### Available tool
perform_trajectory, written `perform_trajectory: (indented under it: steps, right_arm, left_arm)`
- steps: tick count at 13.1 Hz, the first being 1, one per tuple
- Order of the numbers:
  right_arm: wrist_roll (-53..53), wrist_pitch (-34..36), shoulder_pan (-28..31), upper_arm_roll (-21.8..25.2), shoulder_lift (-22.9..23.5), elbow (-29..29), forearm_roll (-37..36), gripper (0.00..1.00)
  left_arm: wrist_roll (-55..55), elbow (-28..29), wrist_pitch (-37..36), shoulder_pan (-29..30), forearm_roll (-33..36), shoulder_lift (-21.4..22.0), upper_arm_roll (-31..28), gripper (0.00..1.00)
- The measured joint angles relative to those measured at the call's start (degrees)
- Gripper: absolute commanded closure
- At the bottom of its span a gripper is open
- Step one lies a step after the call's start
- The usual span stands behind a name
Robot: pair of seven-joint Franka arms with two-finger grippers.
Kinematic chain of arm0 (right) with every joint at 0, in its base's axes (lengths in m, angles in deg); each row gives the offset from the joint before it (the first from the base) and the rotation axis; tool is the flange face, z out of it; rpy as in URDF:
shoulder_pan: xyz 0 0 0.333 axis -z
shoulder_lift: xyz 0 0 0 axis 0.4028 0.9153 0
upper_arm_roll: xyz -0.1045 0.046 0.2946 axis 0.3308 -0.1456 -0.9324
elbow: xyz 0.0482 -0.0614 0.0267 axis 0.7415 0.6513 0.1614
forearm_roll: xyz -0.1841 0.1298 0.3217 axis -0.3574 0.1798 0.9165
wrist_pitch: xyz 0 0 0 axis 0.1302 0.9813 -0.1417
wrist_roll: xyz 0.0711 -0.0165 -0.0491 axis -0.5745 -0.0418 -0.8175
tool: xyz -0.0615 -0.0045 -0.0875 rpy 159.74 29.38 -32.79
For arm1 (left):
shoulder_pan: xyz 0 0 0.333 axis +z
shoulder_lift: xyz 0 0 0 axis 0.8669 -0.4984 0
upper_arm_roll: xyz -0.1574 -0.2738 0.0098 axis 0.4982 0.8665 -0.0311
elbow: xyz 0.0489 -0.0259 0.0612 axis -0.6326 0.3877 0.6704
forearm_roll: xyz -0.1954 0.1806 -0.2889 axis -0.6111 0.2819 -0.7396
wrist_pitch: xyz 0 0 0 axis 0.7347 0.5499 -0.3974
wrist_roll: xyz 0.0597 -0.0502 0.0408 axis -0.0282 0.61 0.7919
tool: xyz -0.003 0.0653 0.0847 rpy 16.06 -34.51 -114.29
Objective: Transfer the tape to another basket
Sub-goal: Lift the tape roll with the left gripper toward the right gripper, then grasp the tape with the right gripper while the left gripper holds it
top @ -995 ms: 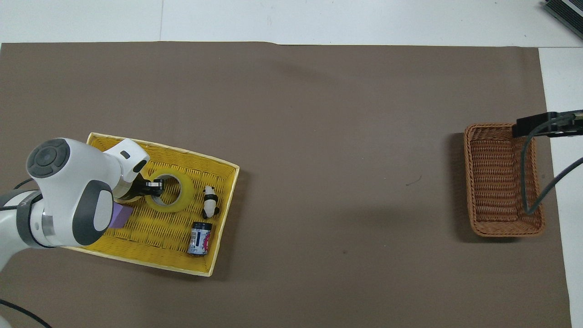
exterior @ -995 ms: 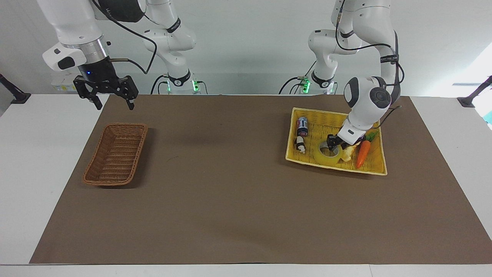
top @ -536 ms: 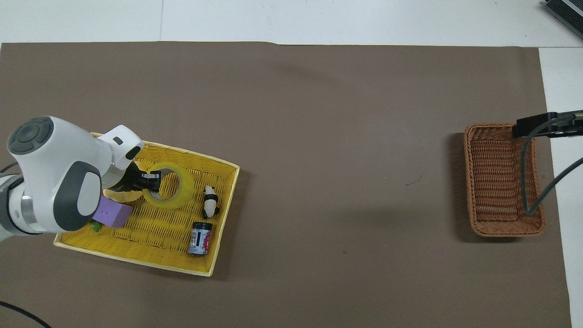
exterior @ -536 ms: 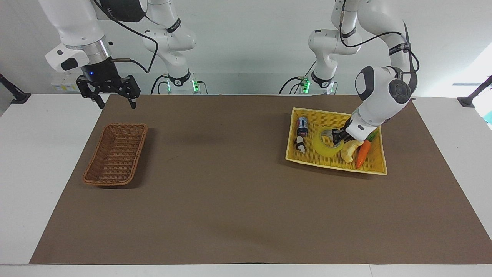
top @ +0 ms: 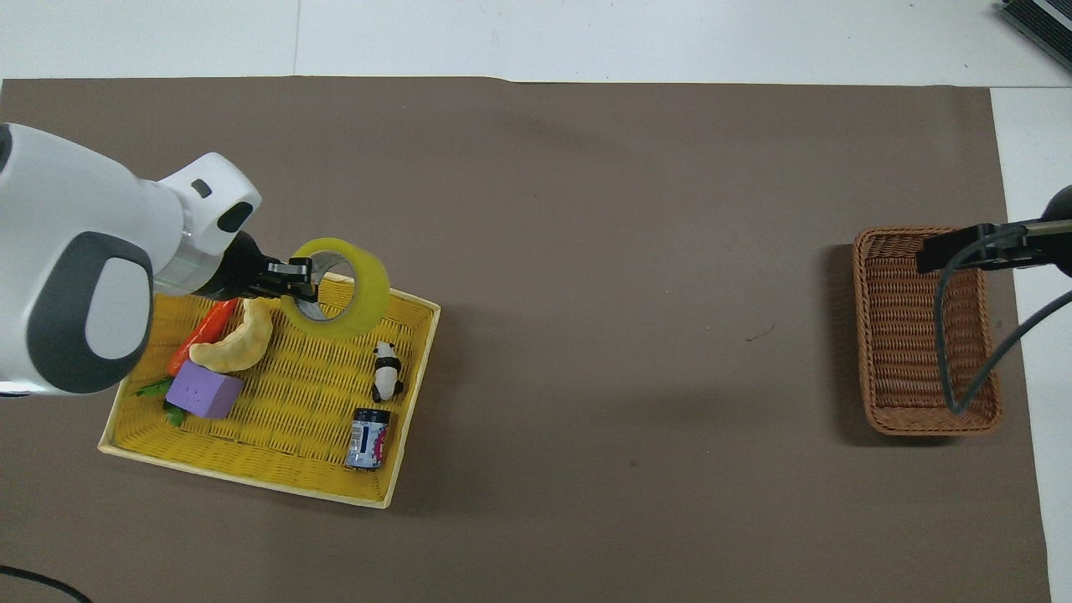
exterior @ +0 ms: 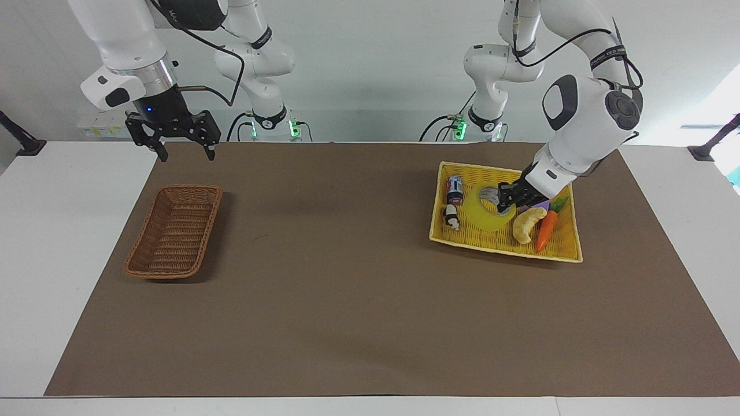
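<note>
Since a second before, we had lifted the tape [exterior: 490, 209] out of the yellow tray [exterior: 562, 254]; earlier it lay flat on the weave, and now it hung in the air over the tray, tilted. Our left gripper [exterior: 504, 201] was clamped on the tape's wall, one finger inside the ring. Our right gripper [exterior: 184, 149] had drifted a little toward the table's middle and waited, jaws spread wide and holding nothing, over the mat's [exterior: 347, 289] edge. The basket [exterior: 175, 238] sat at the right arm's end, nothing in it. In the tray we saw the banana [top: 235, 344], carrot [exterior: 546, 229], purple block [top: 204, 393], panda [top: 385, 370] and can [top: 368, 438] lying below the tape.
</note>
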Motion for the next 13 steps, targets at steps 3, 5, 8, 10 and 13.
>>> perform_trajectory:
  steps: [3, 5, 8, 10, 13]
  right_arm:
    - [4.33, -0.17, -4.47, -0.27, -0.92, 1.25, 3.83, 0.0]
    - [6.92, -0.16, -6.51, -0.54, -1.32, 2.44, 11.25, 0.0]
    - [6.75, -0.92, -8.67, -0.66, -1.66, 6.18, 16.72, 0.0]
    - [4.08, -3.11, -9.93, -0.75, -1.89, 9.17, 21.79, 0.0]
    - [-5.42, -5.42, -9.88, -0.66, -2.01, 13.25, 24.72, 0.0]
  left_arm:
    - [-10.4, -0.07, 3.92, -8.81, 0.21, -0.27, 1.07, 1.0]
    - [-17.56, -0.18, 6.48, -14.04, 0.29, -0.3, 1.19, 1.0]
    - [-27.67, -2.1, 8.3, -20.72, 1.62, -0.64, 1.37, 1.0]
    - [-34.03, -5.41, 8.16, -24.13, 4.7, -1.58, 1.63, 1.0]
    - [-39.4, -13.43, 3.76, -28.08, 6.53, -4.87, 1.77, 1.0]
